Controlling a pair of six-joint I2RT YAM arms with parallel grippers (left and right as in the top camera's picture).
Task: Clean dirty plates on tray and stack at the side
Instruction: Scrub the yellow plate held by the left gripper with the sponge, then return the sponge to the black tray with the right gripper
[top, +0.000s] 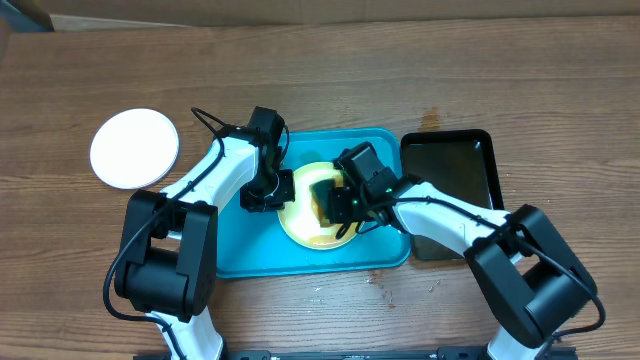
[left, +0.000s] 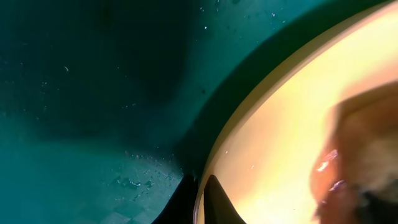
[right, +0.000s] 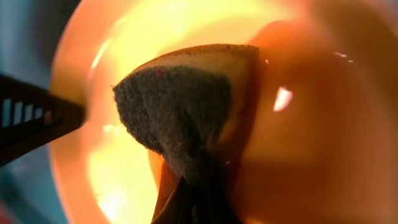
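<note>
Centrally on the turquoise rectangular plastic tray (top: 240, 250), the left gripper (top: 284, 193) pinches the rim of the pale yellow-green round plate (top: 305, 232) while the right gripper (top: 335, 205) clamps a dark-faced yellow sponge (right: 180, 106) onto it; a white round plate (top: 134, 148) lies left of the tray.

I have the large turquoise rectangular plastic tray (top: 240, 255) mid-way across the wooden counter (top: 350, 70), with the pale yellow-green round plate (top: 300, 232) lying near its middle and a dark-faced yellow sponge (right: 186, 106) on that plate. A white round plate (top: 134, 148) sits on the counter off the tray's left end, apart from it. A smaller black rectangular tray (top: 455, 165) lies just beside the tray's right edge.
</note>
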